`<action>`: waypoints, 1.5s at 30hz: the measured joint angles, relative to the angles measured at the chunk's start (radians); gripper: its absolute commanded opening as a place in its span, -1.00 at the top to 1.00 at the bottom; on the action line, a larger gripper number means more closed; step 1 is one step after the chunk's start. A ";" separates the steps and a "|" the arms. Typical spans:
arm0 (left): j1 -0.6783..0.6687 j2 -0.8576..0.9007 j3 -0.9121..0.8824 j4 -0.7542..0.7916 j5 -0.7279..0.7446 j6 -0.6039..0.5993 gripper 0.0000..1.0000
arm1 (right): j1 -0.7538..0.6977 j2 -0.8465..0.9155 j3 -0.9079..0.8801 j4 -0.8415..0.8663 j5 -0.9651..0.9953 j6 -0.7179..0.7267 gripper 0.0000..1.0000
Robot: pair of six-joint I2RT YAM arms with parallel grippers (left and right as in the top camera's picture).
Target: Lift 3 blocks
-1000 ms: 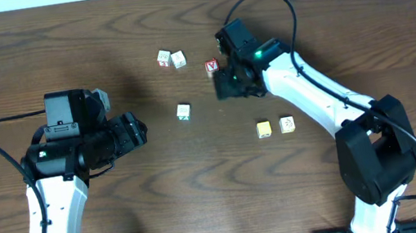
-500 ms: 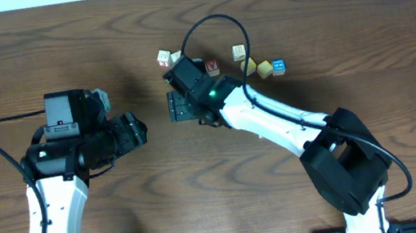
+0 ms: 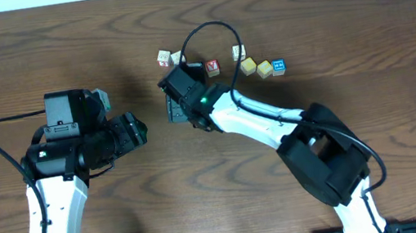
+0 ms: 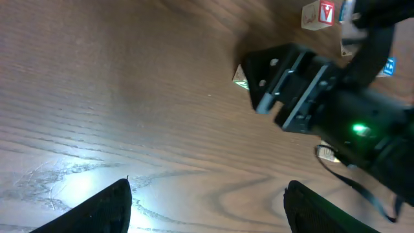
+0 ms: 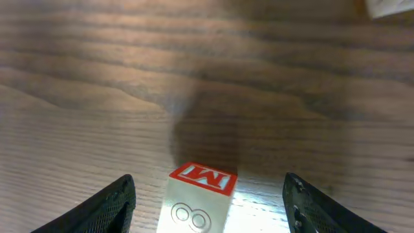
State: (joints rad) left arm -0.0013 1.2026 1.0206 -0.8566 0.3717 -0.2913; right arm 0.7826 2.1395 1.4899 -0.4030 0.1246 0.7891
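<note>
We have the white alphabet block (image 5: 197, 206) centred between the right gripper's (image 5: 208, 184) spread fingers, untouched; left gripper (image 4: 207, 194) also spread, empty.

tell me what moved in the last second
The right hand swung left, from beside the red-faced wooden cube to over the small white wooden cube with a green mark, open, nothing gripped. The left hand stayed open and still; the visible cubes kept their places.

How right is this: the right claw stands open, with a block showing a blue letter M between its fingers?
Wrong colour: the M on the block is red, as the right wrist view shows. The right claw is open around it.
</note>
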 measured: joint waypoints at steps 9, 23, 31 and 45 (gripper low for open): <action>0.000 0.000 0.000 0.000 0.000 0.000 -0.52 | 0.005 0.003 -0.001 0.005 0.003 -0.005 -0.29; 0.000 0.000 0.000 0.000 0.000 0.000 -0.52 | 0.012 0.008 -0.001 0.016 0.037 -0.021 -0.13; 0.000 0.000 0.000 0.000 0.000 0.000 -0.51 | 0.017 0.020 -0.001 0.022 0.050 -0.036 -0.04; 0.000 0.000 0.000 0.000 0.000 0.000 -0.52 | 0.017 0.021 -0.001 -0.006 0.105 -0.046 0.00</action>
State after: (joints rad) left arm -0.0013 1.2026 1.0206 -0.8566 0.3717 -0.2913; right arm 0.7998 2.1609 1.4891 -0.4091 0.2291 0.7433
